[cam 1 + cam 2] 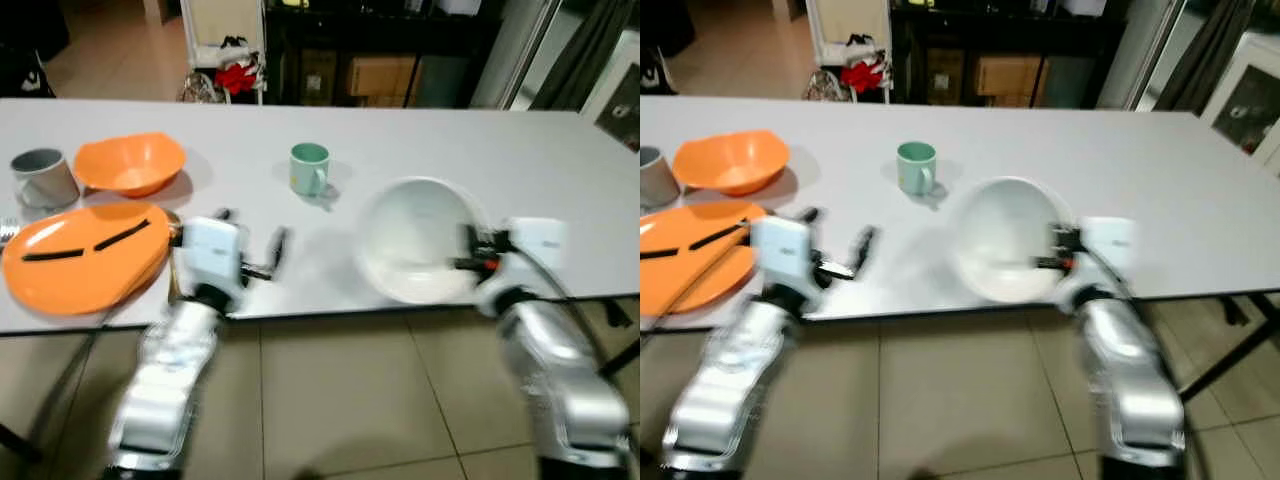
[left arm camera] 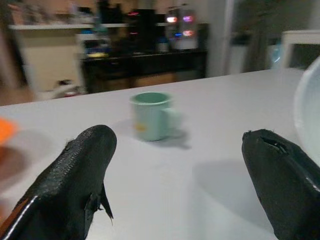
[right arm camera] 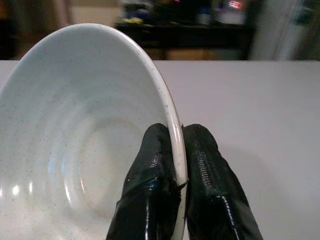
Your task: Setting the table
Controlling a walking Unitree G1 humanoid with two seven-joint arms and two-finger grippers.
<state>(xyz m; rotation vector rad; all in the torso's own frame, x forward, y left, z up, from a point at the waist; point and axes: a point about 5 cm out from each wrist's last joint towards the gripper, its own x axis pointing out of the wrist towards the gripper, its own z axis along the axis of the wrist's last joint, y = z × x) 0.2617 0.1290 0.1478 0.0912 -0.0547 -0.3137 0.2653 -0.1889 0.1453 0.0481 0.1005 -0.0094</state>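
Note:
A white bowl [image 1: 415,240] is held up above the front edge of the white table [image 1: 450,140], tipped a little. My right gripper [image 3: 175,172] is shut on the white bowl's rim, one finger inside and one outside. My left gripper [image 1: 250,245] hovers open over bare table left of the bowl, its fingers [image 2: 75,175] spread wide and empty. A mint green mug [image 1: 309,168] stands beyond it, mid-table. At the left lie an orange plate [image 1: 85,255] carrying two dark sticks, an orange bowl [image 1: 130,163] and a grey mug [image 1: 43,176].
The table's front edge runs just under both wrists, with tiled floor [image 1: 330,400] below. Dark shelving [image 1: 380,50] and a white rack holding red cloth [image 1: 232,70] stand behind the table. The table's right half is bare.

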